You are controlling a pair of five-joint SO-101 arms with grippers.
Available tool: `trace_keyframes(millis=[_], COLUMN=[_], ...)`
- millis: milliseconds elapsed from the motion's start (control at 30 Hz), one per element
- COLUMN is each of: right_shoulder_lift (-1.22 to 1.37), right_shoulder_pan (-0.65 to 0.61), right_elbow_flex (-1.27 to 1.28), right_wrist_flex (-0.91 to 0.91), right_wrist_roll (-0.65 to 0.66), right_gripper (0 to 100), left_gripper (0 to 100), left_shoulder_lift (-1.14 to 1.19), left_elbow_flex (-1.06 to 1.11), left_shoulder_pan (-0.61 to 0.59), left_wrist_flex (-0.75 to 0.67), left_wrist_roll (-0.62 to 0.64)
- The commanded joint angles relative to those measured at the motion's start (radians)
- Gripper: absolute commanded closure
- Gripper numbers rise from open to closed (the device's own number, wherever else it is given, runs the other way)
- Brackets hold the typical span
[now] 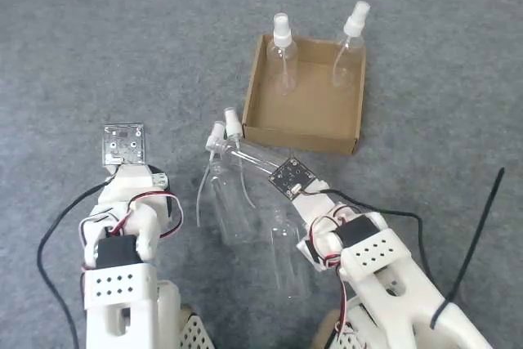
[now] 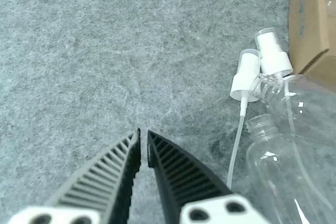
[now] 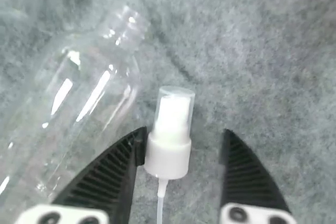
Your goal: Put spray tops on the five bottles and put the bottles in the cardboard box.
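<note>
Left gripper first: my fingers are pinched nearly together with only a sliver of gap and nothing between them. The tips hang over grey carpet, which runs broad ahead and out to the side.

Toward the middle, two white tops lie side by side. The nearer spray top trails its thin tube back my way, and the farther spray top sits just off the corner of the cardboard box. An uncapped bottle lies on its side right beside them, mouth toward the tops.

Now the right gripper: fingers spread wide, one on each side of a white top lying on the carpet. One finger's inner edge is tight against its collar; the other stands off with carpet showing in between. An open-necked bottle lies along the outside of the close finger.

From above, one capped bottle and a second capped bottle stand upright at the box's far wall, with bare cardboard floor in front of them. A clear bottle lies on the carpet between my arms
</note>
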Motion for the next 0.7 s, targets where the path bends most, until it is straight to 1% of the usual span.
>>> trace_keyframes(millis=[0, 100, 167, 300, 400, 467, 567, 667], right_shoulder_lift=[-0.008, -0.010, -0.010, -0.010, -0.008, 0.002, 0.004, 0.022], right_shoulder_pan=[0.005, 0.012, 0.053, 0.137, 0.163, 0.156, 0.111, 0.053], right_elbow_flex=[-0.003, -0.018, -0.071, -0.238, -0.400, -0.520, -0.672, -0.783], right_wrist_flex=[-0.033, -0.027, 0.024, 0.139, 0.231, 0.288, 0.337, 0.344], right_wrist_roll=[-0.005, -0.003, -0.003, -0.003, -0.003, -0.009, -0.028, -0.124], right_gripper=[91.2, 95.2, 95.8, 96.1, 96.1, 96.1, 96.1, 96.1], left_gripper=[99, 99, 99, 99, 99, 99, 99, 99], left_shoulder_lift=[-0.008, -0.008, -0.008, -0.008, -0.008, -0.008, -0.008, -0.008], left_elbow_flex=[-0.008, -0.008, -0.008, -0.008, -0.008, -0.008, -0.008, -0.008], left_shoulder_pan=[-0.005, -0.003, -0.003, -0.003, -0.008, -0.008, -0.006, -0.003], left_wrist_flex=[-0.023, -0.023, -0.023, -0.023, -0.025, -0.025, -0.025, -0.025], left_wrist_roll=[0.002, 0.002, 0.002, 0.002, 0.002, 0.002, 0.002, 0.002])
